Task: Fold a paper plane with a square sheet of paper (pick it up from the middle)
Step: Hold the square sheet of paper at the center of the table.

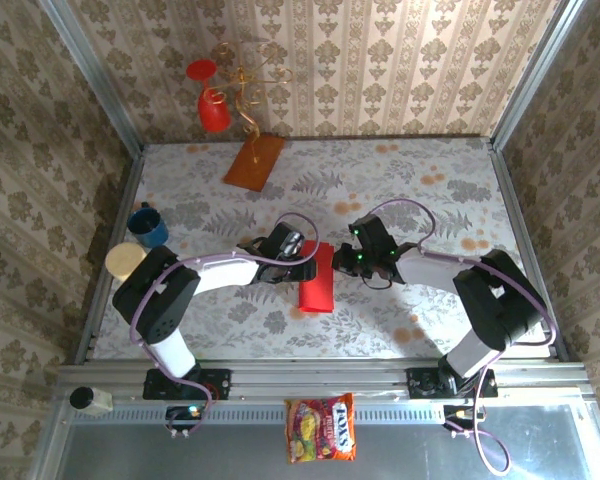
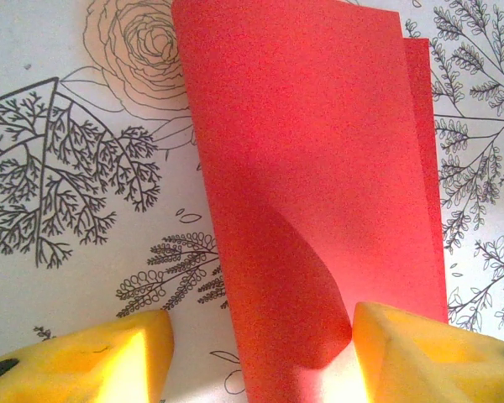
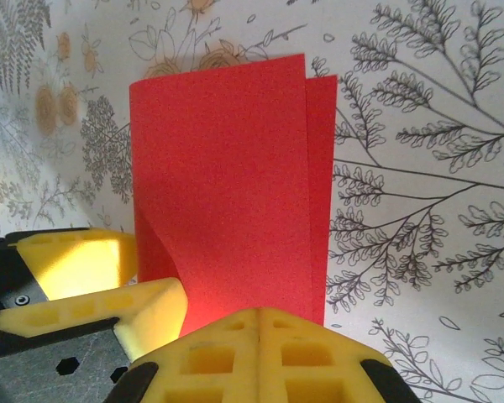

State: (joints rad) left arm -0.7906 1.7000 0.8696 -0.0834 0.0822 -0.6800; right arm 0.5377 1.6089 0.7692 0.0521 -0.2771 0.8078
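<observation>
The square sheet of paper (image 1: 317, 278) is bright red and lies mid-table, folded in half into a long rectangle, its two long edges slightly offset (image 3: 227, 168). No paper plane shape is in view. My left gripper (image 1: 298, 256) is open at the sheet's left edge, its yellow fingers (image 2: 92, 361) straddling that edge (image 2: 302, 168). The top layer bulges up there against the right finger. My right gripper (image 1: 342, 260) is shut, its joined tips (image 3: 260, 348) over the sheet's opposite long edge. Whether paper is pinched between them is hidden.
An orange-brown board (image 1: 255, 160) lies at the back, beside a red goblet (image 1: 213, 110) on a gold wire stand. A blue cup (image 1: 148, 226) and a pale cup (image 1: 126, 260) sit at the left edge. A candy bag (image 1: 321, 428) rests on the near frame.
</observation>
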